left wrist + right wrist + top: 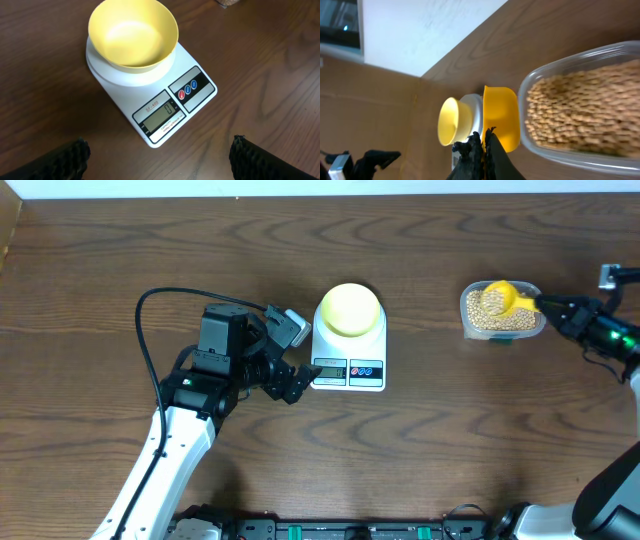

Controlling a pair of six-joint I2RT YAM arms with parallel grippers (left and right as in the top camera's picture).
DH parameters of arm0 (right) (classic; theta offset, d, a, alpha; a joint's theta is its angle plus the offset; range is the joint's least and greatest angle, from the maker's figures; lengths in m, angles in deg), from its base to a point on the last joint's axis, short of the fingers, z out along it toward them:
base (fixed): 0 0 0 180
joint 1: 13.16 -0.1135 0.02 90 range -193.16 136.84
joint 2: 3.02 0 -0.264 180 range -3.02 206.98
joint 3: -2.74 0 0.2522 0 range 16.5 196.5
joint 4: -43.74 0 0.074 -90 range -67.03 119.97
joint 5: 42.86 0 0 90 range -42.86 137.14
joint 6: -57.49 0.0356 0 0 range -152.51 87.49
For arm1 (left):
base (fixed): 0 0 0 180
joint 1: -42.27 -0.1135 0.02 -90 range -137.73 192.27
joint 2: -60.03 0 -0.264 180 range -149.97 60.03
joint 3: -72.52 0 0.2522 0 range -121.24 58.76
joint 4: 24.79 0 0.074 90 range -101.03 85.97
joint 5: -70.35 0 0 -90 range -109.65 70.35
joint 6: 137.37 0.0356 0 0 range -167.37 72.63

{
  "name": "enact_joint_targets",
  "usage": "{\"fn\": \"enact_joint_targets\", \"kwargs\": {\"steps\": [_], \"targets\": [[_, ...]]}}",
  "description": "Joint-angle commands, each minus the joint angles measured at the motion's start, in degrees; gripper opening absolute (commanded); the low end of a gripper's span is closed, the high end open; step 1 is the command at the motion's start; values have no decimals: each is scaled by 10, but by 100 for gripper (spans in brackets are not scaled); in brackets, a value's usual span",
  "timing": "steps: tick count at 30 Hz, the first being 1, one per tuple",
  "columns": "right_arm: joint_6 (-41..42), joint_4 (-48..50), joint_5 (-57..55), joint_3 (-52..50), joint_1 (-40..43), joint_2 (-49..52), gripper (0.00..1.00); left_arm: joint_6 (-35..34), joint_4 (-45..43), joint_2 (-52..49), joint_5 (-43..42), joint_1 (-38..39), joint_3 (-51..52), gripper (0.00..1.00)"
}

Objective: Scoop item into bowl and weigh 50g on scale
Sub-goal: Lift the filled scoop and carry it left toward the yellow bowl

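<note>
Where the wooden table (pixel 100 260) stretches away left and far of the gear, there is broad open room; to the right, things crowd its edge. The white scale (pixel 365 375) stands mid-table, long axis running far to near, display nearest me. Just to its left the left gripper (pixel 298 358) hangs with fingers spread wide, holding nothing. The clear tub (pixel 470 320) lies well right. The bowl (pixel 350 308) sits on the scale; the left wrist view shows it empty and the display at zero. The right gripper (pixel 552 308) is clamped on the yellow scoop (pixel 498 297), whose cup points left over the beans (pixel 500 322) in the tub.
</note>
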Motion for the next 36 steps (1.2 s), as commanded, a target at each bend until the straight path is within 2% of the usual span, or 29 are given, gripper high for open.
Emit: {"fn": "enact_joint_targets", "kwargs": {"steps": [1, 7, 14, 22, 36], "targets": [[12, 5, 21, 10, -35, 3, 1, 1, 1, 5, 3, -2, 1, 91], [26, 23, 19, 10, -86, 3, 1, 1, 1, 5, 3, -2, 1, 91], [89, 78, -8, 10, -148, 3, 1, 1, 1, 5, 3, -2, 1, 91], [124, 113, -35, 10, -198, 3, 1, 1, 1, 5, 3, -2, 1, 91], [137, 160, -61, 10, -287, 3, 1, 1, 1, 5, 3, -2, 1, 91]]}}
